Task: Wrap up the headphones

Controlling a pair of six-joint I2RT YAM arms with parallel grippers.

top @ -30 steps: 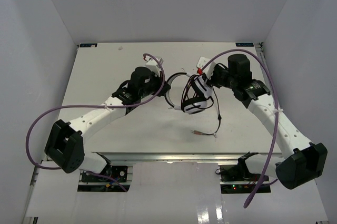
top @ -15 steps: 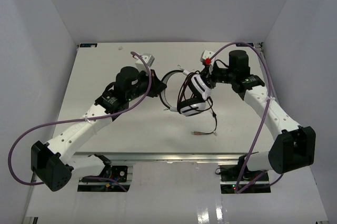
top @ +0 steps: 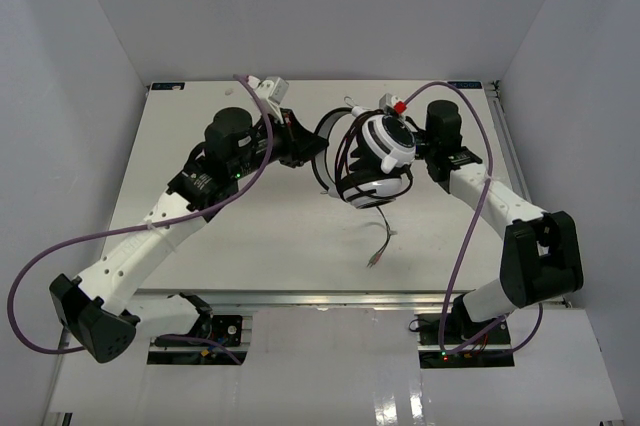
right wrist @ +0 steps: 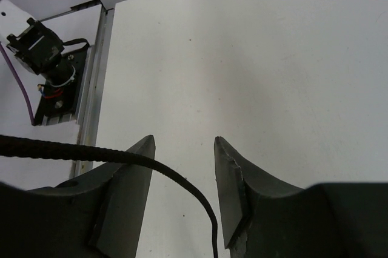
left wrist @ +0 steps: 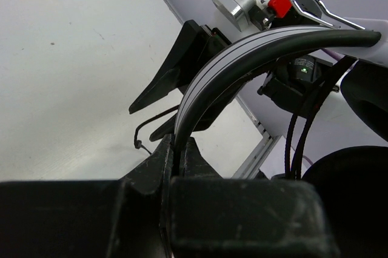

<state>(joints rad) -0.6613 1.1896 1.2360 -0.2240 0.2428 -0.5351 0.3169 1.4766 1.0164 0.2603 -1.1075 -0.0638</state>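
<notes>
The left gripper (left wrist: 177, 149) is clamped tight on the headband (left wrist: 242, 58) of the headphones (top: 385, 146); just right of them, the right gripper (right wrist: 185, 149) stands half open, empty.

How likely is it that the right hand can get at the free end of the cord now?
Likely yes. The right hand is open, the cord runs between its fingers, and the free end is below the headphones with nothing over it. It must come down first.
</notes>
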